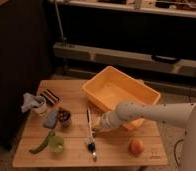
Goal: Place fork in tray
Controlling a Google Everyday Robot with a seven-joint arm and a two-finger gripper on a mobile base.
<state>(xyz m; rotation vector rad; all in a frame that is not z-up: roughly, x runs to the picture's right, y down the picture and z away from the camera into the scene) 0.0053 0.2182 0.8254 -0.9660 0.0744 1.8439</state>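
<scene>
Camera view: hand [97, 131] hovers low over desk [36, 155]; its grip cannot be told. Fork [94, 154] is probably light, rigid, slippery; pinch across mid-handle.

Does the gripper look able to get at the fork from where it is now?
Probably yes. The gripper is low over the table just beside the fork, with nothing between them. The brush lies close to the fork's near end and might get nudged.
</scene>
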